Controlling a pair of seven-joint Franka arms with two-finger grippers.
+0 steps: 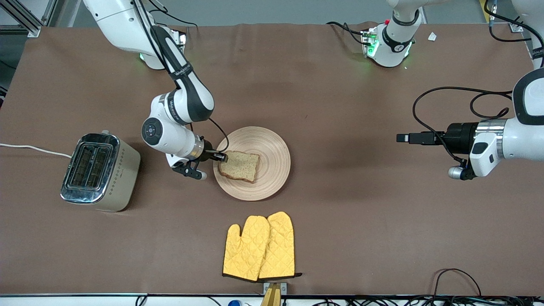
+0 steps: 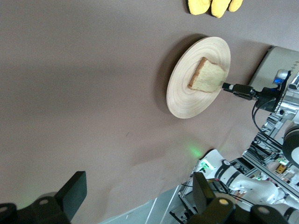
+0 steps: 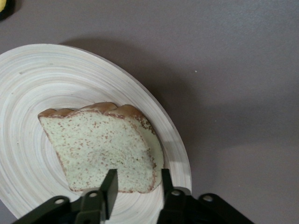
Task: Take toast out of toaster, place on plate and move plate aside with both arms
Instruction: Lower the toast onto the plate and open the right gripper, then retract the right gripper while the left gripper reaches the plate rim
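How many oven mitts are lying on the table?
2. The oven mitts lie side by side, partly overlapping, nearer to the front camera than the plate. Another beneath them cannot be ruled out.

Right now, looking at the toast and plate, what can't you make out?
- Whether the right pincer touches the toast: its fingers straddle one corner, contact hidden.
- Plate rim under the right pincer: cut off in the right wrist view.
- Inside the toaster slots: too dark, front view.

bright even light, soft shadows, sharp focus
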